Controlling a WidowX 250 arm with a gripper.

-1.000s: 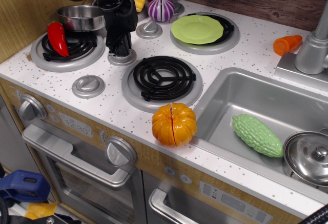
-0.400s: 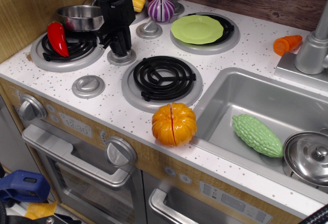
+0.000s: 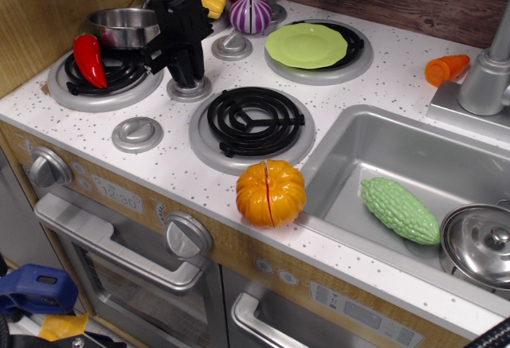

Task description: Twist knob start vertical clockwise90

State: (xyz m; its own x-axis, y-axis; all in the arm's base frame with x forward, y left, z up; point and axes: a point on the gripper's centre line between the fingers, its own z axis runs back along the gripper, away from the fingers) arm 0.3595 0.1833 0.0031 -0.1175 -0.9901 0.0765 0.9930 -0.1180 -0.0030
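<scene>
Since the earlier frames the black gripper (image 3: 189, 77) has been turning on the spot, its body now sitting rotated and leaning a little further toward the back-left, while everything else on the counter is lying where it was.

The steel sink (image 3: 374, 157) is taking up the right side, with a green bitter gourd (image 3: 399, 209) lying in it and a lidded steel pot (image 3: 481, 243) showing at its lower right corner. The front black burner (image 3: 252, 120) is sitting in the middle of the stovetop, and an orange pumpkin (image 3: 270, 193) is resting at the counter's front edge between that burner and the sink. A green plate (image 3: 306, 44) is covering the rear burner. A red pepper (image 3: 89, 60) is lying on the left burner.

The knob (image 3: 190, 90) is sitting between the left and front burners, directly under the gripper, whose fingers are reaching down onto its top. Only the flared base is showing, so I cannot tell whether the fingers are clamping the ridge.
</scene>
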